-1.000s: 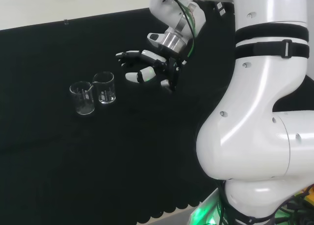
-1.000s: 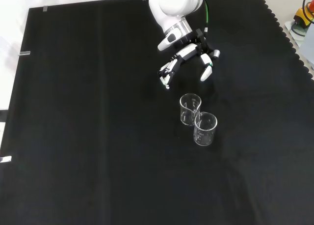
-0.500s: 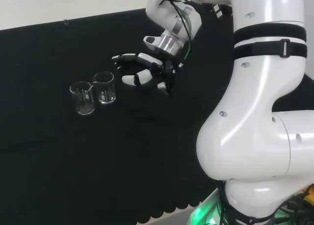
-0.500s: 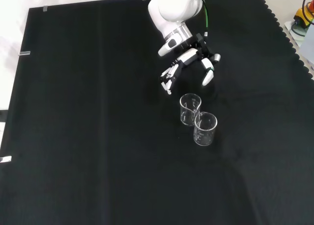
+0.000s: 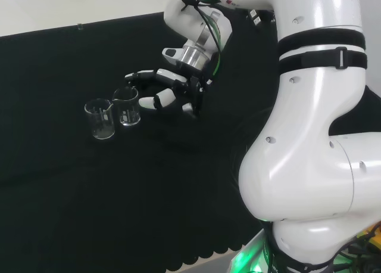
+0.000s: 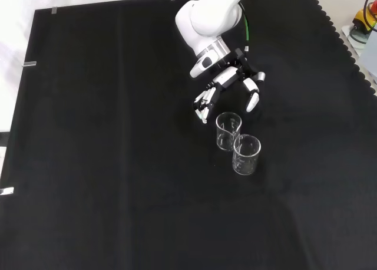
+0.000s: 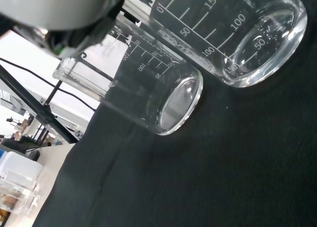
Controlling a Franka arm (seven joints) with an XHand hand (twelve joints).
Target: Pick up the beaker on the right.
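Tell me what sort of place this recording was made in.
Probably a robotics lab set up for glassware handling: a bench under black cloth, two clear graduated beakers, and a white robot arm with its open hand near them.

1. In the wrist view, the nearer beaker (image 7: 233,33) is cut off by the picture's edge, so you cannot see its rim.
2. A blurred white part of the hand (image 7: 59,11) covers the mouth of the farther beaker (image 7: 148,93) in the wrist view.
3. In the head view, you cannot tell whether the fingertips (image 5: 132,76) touch the beaker (image 5: 126,106) just beside them.
4. The clear glass leaves you unable to tell from any view whether either beaker holds liquid.
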